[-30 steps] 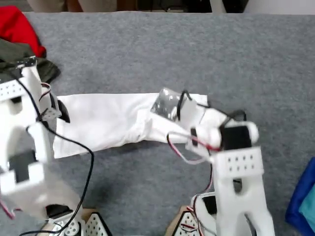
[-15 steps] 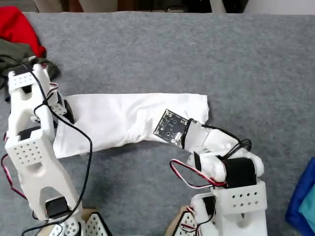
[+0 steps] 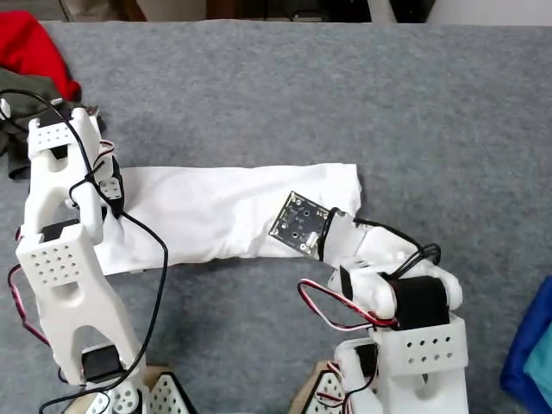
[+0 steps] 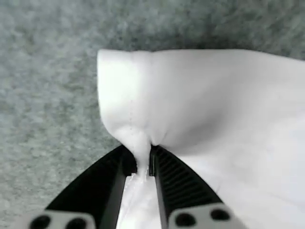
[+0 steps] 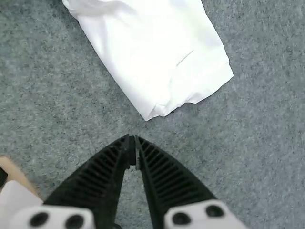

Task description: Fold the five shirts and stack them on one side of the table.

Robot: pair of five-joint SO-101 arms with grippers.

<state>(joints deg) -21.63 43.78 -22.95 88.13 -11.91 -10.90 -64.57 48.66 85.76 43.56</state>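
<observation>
Shirt, white (image 3: 216,211), lies as a long folded band across the middle of the grey table (image 3: 362,95), running from the left arm over to the right arm. Its far edge is fairly straight and its near edge is wavier. The end by the right arm is squared off, with a hem showing in the right wrist view (image 5: 152,52).

The left tool (image 4: 141,164) is clamped on a small pinch of the shirt's edge (image 4: 214,105). The cloth is gathered into a thin ridge between the two black fingers and puckers out above them, with a rolled fold at the corner beside the grip. In the high view this tool (image 3: 112,203) sits at the shirt's left end.

The right tool (image 5: 132,148) has its fingers pressed together with nothing between them. It hangs over bare table just beside the shirt's end and does not touch the cloth. From above, the right arm (image 3: 405,302) has its wrist over the near edge of the shirt's right part.

A red garment (image 3: 30,47) and a dark olive one (image 3: 21,90) lie bunched at the far left of the table, touching each other and well apart from the right arm. A blue cloth (image 3: 530,345) shows at the right edge.
</observation>
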